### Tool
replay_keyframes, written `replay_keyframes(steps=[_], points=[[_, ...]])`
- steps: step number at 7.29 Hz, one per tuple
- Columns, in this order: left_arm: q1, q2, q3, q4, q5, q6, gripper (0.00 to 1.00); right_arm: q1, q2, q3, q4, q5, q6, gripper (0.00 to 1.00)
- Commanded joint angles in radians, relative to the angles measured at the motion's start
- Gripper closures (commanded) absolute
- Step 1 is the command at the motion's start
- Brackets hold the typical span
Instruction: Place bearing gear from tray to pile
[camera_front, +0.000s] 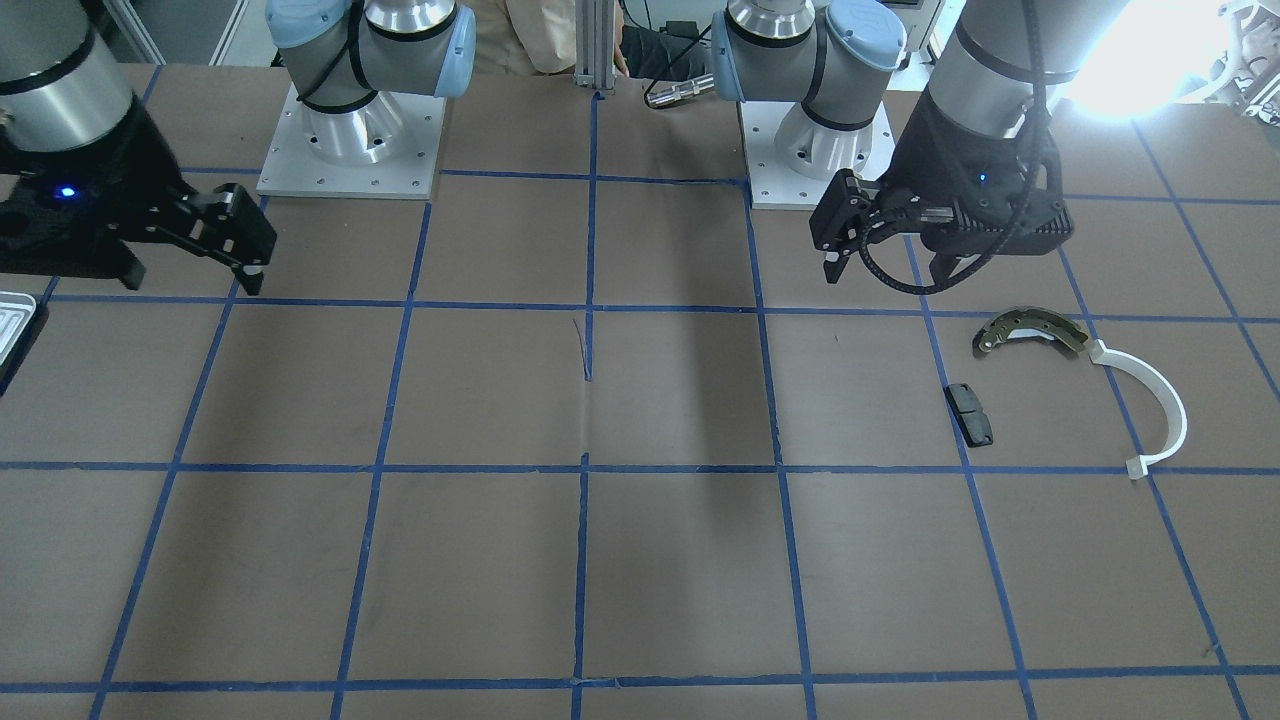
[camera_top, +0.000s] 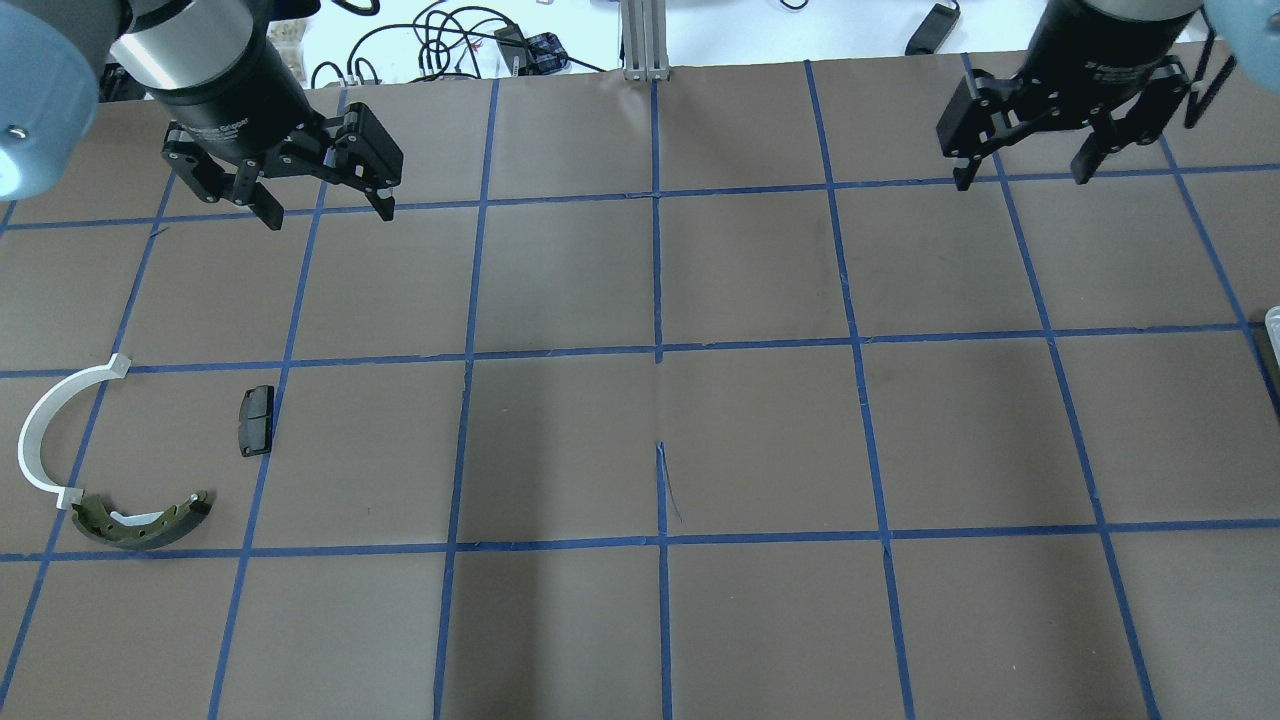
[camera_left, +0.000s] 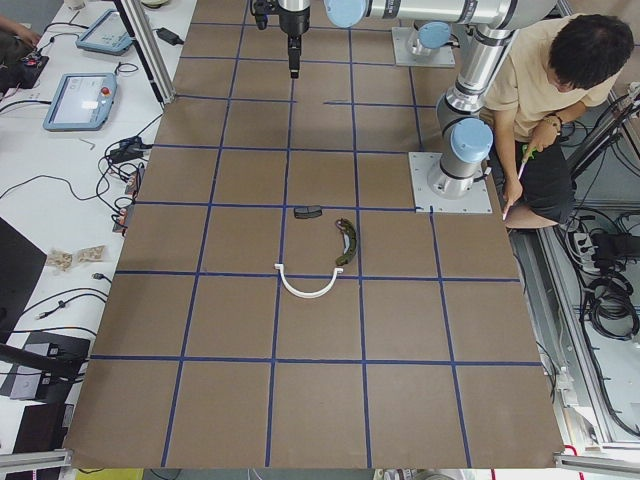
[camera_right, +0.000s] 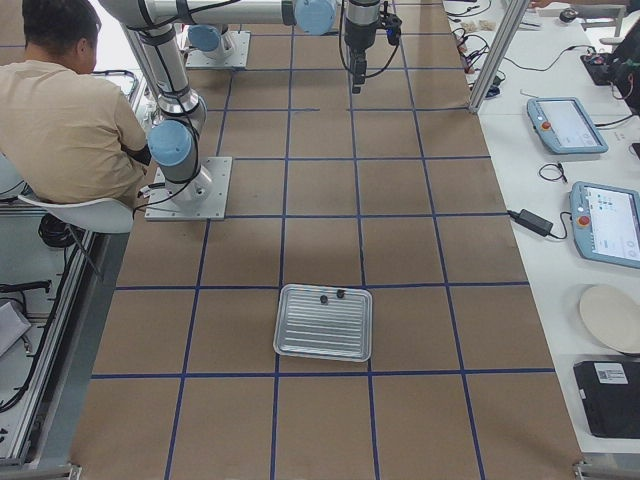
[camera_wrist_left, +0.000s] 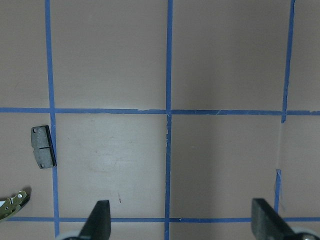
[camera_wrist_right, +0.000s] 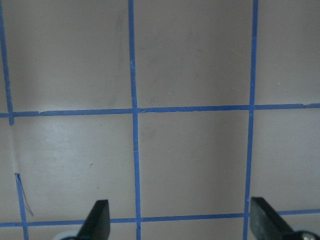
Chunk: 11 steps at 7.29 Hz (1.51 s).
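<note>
The tray (camera_right: 323, 335) is a ribbed silvery tray at the table's right end. Only its corner shows in the front view (camera_front: 14, 322) and the overhead view (camera_top: 1272, 320). Two small dark round parts (camera_right: 322, 298) lie by its far rim, too small to tell apart. The pile lies at the left end: a bronze brake shoe (camera_top: 140, 522), a white arc (camera_top: 40, 430) and a black pad (camera_top: 255, 420). My left gripper (camera_top: 327, 214) is open and empty, high beyond the pile. My right gripper (camera_top: 1022, 178) is open and empty, away from the tray.
Blue tape divides the brown table top (camera_top: 660, 440) into a grid. The two arm bases (camera_front: 350, 140) stand at the robot's edge. A seated person (camera_right: 70, 110) is beside the bases. Tablets and cables (camera_right: 600, 215) lie on the side bench.
</note>
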Motion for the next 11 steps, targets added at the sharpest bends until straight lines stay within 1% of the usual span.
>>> replay_keyframes(steps=[1,3,4,5,6,8,9,10,11], points=[[-0.001,0.0,0.001,0.0,0.0,0.0,0.0,-0.187,0.004,0.003,-0.002,-0.007,-0.319,0.0],[0.001,0.001,0.0,-0.003,0.0,0.0,0.0,-0.44,0.036,0.021,-0.015,-0.004,-0.678,0.0],[-0.001,-0.002,0.001,0.0,0.0,0.0,0.0,-0.561,0.094,0.023,-0.045,0.002,-0.844,0.0],[-0.001,0.003,0.0,0.0,0.0,0.0,0.0,-0.621,0.149,0.024,-0.088,0.001,-0.938,0.0],[0.004,0.0,0.003,0.0,0.0,0.002,0.0,-0.658,0.203,0.024,-0.125,-0.007,-1.024,0.02],[-0.001,0.017,-0.002,-0.012,0.002,0.0,0.0,-0.723,0.321,0.035,-0.25,-0.031,-1.192,0.04],[-0.001,0.017,-0.002,-0.009,-0.002,0.0,0.0,-0.761,0.358,0.08,-0.322,-0.032,-1.252,0.04],[-0.002,0.021,-0.003,-0.018,0.005,-0.008,0.0,-0.772,0.371,0.164,-0.478,-0.035,-1.289,0.05],[0.001,0.024,-0.012,-0.013,0.002,-0.008,0.0,-0.774,0.365,0.252,-0.553,-0.033,-1.298,0.07]])
